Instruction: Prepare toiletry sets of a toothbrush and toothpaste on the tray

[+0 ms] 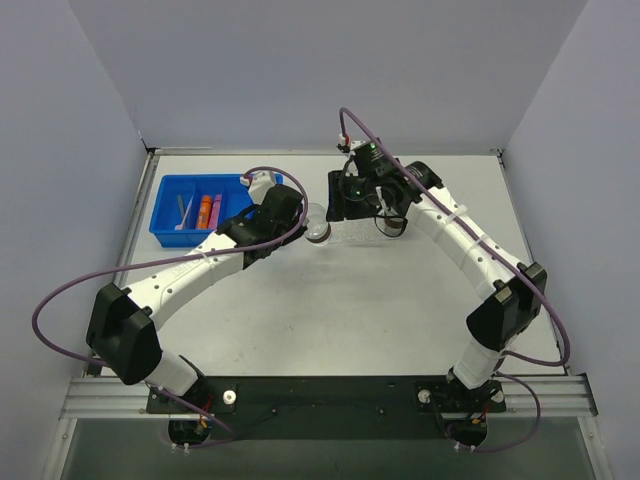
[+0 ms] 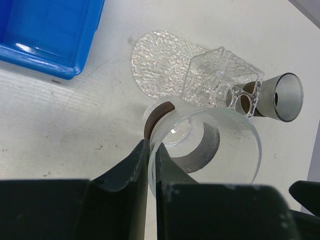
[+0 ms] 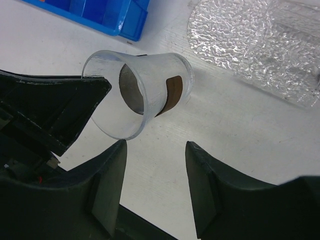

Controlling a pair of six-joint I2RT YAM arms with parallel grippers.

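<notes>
Left wrist view: left fingers [image 2: 150, 152] pinch the rim of a clear cup [image 2: 215, 150] just beside the tray [image 2: 160, 65]; I read right fingers [image 3: 156, 160] parted. Top view, upper left: toothbrush [image 1: 183, 208] and toothpaste [image 1: 204, 211] in blue bin [image 1: 165, 228].

Light was bright, even, diffuse, from overhead. Shadows were soft and short; the darkest lay under the arms. Small glare spots showed on the bin [image 2: 50, 67] rim and on the tray [image 2: 160, 65] bumps. Both wrist views were soft in the nearest foreground.

No legible text, toothpaste [image 1: 205, 211] too small to read
</notes>
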